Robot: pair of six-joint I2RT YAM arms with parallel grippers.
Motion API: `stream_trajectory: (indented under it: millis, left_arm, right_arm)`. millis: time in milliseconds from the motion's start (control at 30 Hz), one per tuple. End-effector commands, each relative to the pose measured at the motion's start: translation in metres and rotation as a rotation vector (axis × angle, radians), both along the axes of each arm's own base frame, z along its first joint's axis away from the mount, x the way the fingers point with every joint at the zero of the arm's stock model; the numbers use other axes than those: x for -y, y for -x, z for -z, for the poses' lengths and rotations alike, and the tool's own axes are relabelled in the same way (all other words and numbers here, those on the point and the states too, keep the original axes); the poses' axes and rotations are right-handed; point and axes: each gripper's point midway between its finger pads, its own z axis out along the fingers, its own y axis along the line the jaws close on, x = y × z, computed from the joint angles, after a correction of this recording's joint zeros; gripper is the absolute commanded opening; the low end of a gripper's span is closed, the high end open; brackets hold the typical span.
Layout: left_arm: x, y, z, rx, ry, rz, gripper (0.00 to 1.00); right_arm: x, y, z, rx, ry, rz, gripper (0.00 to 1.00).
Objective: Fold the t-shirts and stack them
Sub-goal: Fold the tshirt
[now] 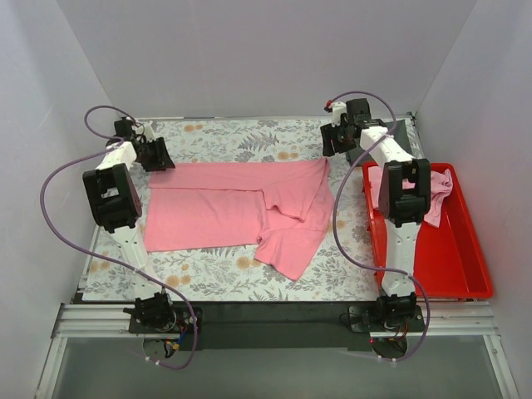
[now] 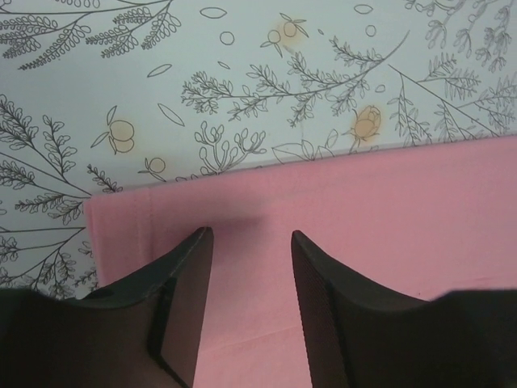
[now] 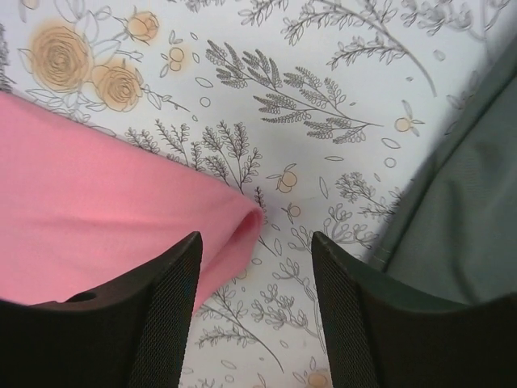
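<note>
I take the pink t-shirt lying flat on the flower-printed worktop as my reference for everything here. It is folded into a long band across the middle of the worktop, with one loose flap reaching out from its right end toward the arm bases. The left fingers hover over the shirt's far left corner. In the left wrist view they stand apart with smooth pink cloth showing in the gap beneath them, so I read them as released with nothing pinched. The right fingers are at the shirt's far right corner. The right wrist view shows them spread too, with the rounded fold of the shirt's edge lying just inside the left one and bare printed worktop filling the rest of the gap, so nothing is grasped. Beyond that same corner, off to the shirt's right, I see a dark grey flat sheet, though I cannot tell what it is. Further right of the shirt, clear of its cloth, sits a red tray. A second pink t-shirt lies bunched at the tray's far end, partly hidden behind the right arm.
</note>
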Motion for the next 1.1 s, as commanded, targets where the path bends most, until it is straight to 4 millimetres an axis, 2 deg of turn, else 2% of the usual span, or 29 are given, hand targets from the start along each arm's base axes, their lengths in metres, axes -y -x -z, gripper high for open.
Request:
stream_trajectory:
  millis: [0, 33, 67, 133, 167, 200, 233, 267, 300, 333, 367, 400, 433, 467, 500, 533, 567, 600, 633, 700, 800, 967, 1067]
  left_arm:
    - [0.000, 0.002, -0.081, 0.141, -0.036, 0.063, 0.45]
    - [0.001, 0.007, -0.086, 0.143, -0.040, 0.076, 0.45]
    - [0.002, 0.012, -0.100, 0.161, -0.053, 0.085, 0.46]
    - [0.003, 0.032, -0.099, 0.137, -0.063, 0.119, 0.48]
    - [0.005, 0.042, -0.116, 0.172, -0.075, 0.151, 0.48]
    - [0.012, 0.059, -0.106, 0.145, -0.055, 0.190, 0.48]
    - [0.012, 0.074, -0.106, 0.148, -0.087, 0.263, 0.48]
    - [0.016, 0.088, -0.115, 0.166, -0.099, 0.306, 0.48]
    - [0.022, 0.111, -0.109, 0.113, -0.074, 0.348, 0.48]
    - [0.029, 0.132, -0.105, 0.100, -0.028, 0.411, 0.48]
    - [0.029, 0.147, -0.107, 0.122, -0.058, 0.502, 0.48]
    - [0.034, 0.171, -0.103, 0.057, -0.025, 0.535, 0.48]
    - [0.035, 0.190, -0.096, 0.021, -0.001, 0.557, 0.46]
    - [0.034, 0.200, -0.096, 0.029, -0.012, 0.602, 0.46]
    - [0.035, 0.218, -0.094, -0.013, 0.019, 0.604, 0.46]
    - [0.037, 0.232, -0.087, -0.044, 0.034, 0.618, 0.45]
    - [0.037, 0.240, -0.086, -0.047, 0.019, 0.631, 0.44]
    - [0.034, 0.244, -0.084, -0.048, 0.003, 0.627, 0.44]
    - [0.035, 0.255, -0.080, -0.064, -0.012, 0.630, 0.44]
    - [0.034, 0.259, -0.078, -0.051, -0.044, 0.629, 0.43]
    - [0.037, 0.272, -0.072, -0.038, -0.072, 0.637, 0.44]
    - [0.041, 0.281, -0.066, -0.047, -0.066, 0.632, 0.44]
    - [0.040, 0.277, -0.066, -0.043, -0.065, 0.621, 0.44]
  right_arm:
    - [0.005, -0.002, -0.081, 0.176, 0.019, -0.045, 0.64]
    - [0.003, 0.004, -0.095, 0.190, 0.013, -0.061, 0.64]
    - [0.003, 0.010, -0.098, 0.187, 0.012, -0.077, 0.64]
    - [-0.005, 0.033, -0.104, 0.164, 0.004, -0.142, 0.64]
    - [-0.009, 0.043, -0.105, 0.151, -0.002, -0.169, 0.63]
    - [-0.017, 0.060, -0.102, 0.108, -0.008, -0.213, 0.62]
    - [-0.023, 0.076, -0.111, 0.116, -0.012, -0.273, 0.62]
    - [-0.026, 0.094, -0.098, 0.072, -0.006, -0.310, 0.61]
    - [-0.034, 0.115, -0.091, 0.043, 0.012, -0.378, 0.61]
    - [-0.039, 0.132, -0.099, 0.055, 0.016, -0.422, 0.61]
    - [-0.039, 0.156, -0.078, -0.010, 0.034, -0.459, 0.60]
    - [-0.048, 0.178, -0.072, -0.027, 0.065, -0.537, 0.60]
    - [-0.051, 0.195, -0.076, -0.021, 0.082, -0.581, 0.59]
    - [-0.049, 0.221, -0.055, -0.088, 0.108, -0.615, 0.56]
    - [-0.056, 0.236, -0.058, -0.066, 0.142, -0.674, 0.56]
    - [-0.056, 0.249, -0.051, -0.080, 0.157, -0.698, 0.55]
    - [-0.058, 0.259, -0.048, -0.090, 0.167, -0.718, 0.53]
    - [-0.060, 0.277, -0.036, -0.129, 0.183, -0.746, 0.52]
    - [-0.062, 0.286, -0.035, -0.132, 0.186, -0.756, 0.51]
    - [-0.063, 0.308, -0.020, -0.177, 0.222, -0.782, 0.49]
    - [-0.066, 0.323, -0.005, -0.188, 0.258, -0.793, 0.50]
    - [-0.076, 0.326, 0.009, -0.160, 0.306, -0.801, 0.49]
    - [-0.079, 0.329, 0.019, -0.162, 0.324, -0.802, 0.49]
